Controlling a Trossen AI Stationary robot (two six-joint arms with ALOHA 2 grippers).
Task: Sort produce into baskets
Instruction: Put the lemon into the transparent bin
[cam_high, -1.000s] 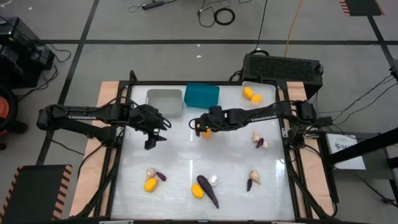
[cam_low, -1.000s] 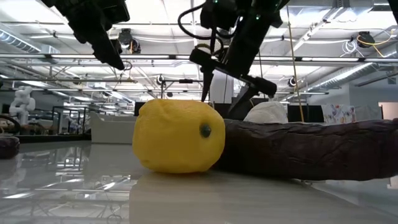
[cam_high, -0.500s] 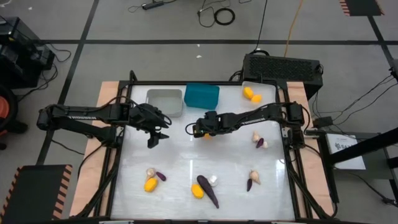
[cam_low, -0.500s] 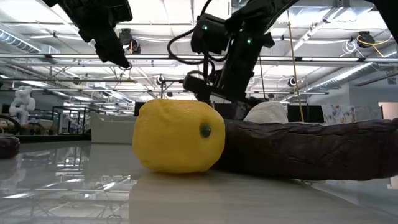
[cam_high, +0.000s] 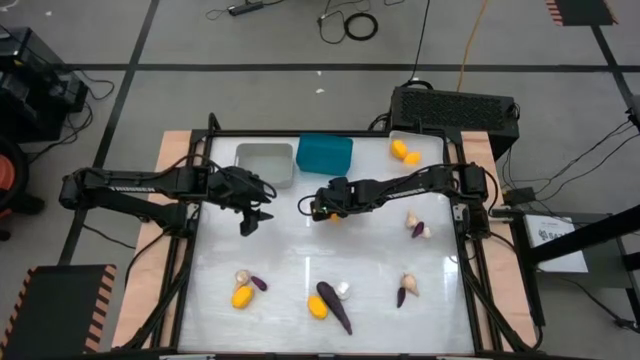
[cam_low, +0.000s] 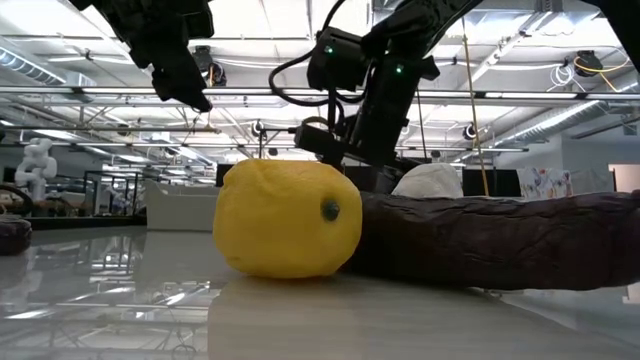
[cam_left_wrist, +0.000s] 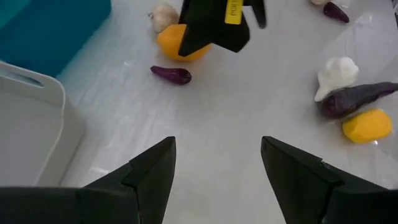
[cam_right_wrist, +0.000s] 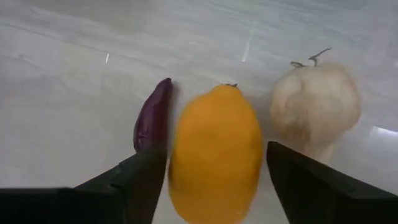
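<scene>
An orange fruit (cam_right_wrist: 214, 149) lies on the white table between a small purple vegetable (cam_right_wrist: 152, 118) and a beige bulb (cam_right_wrist: 314, 106). My right gripper (cam_high: 318, 208) is open and low over this fruit, one finger on each side of it. My left gripper (cam_high: 250, 222) is open and empty above the table, left of centre and near the grey tub (cam_high: 265, 163). The teal tub (cam_high: 325, 153) stands at the far edge. The clear tub (cam_high: 415, 150) beside it holds two yellow fruits (cam_high: 405, 152). My right gripper has its fingers (cam_right_wrist: 140, 180) on the two long sides of the orange fruit, coming from above. The fruit lies on the table. I cannot tell whether the fingers touch it.
Near the front edge lie a yellow fruit (cam_high: 241, 296) with a bulb and a small purple piece, and another yellow fruit (cam_high: 317, 307) beside the long purple vegetable (cam_high: 335, 305). More bulbs and purple pieces lie at the right (cam_high: 418, 226). A black box (cam_high: 455, 105) stands behind the table.
My right gripper has gone down onto the orange fruit, and now stands astride it. The fruit has stayed where it was.
</scene>
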